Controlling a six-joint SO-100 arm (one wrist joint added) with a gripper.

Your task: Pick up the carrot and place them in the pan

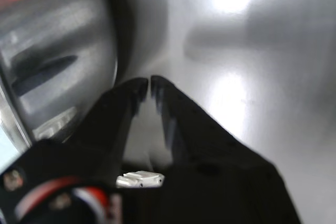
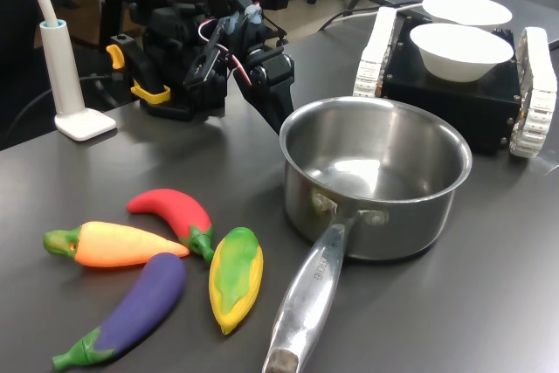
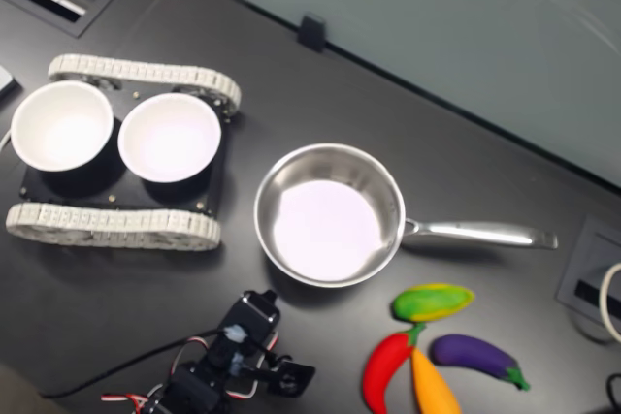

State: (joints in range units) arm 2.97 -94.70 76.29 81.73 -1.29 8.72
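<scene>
Jaws of the gripper pressed together on nothing, low beside the pan on the dark surface, with the carrot lying well apart among the chilli, corn and aubergine.

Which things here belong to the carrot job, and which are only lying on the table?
Belong to the job:
carrot
pan, empty
gripper, shut and empty, beside the pan

Only lying about:
red chilli
corn cob
aubergine
two white bowls on a tracked black base
</scene>
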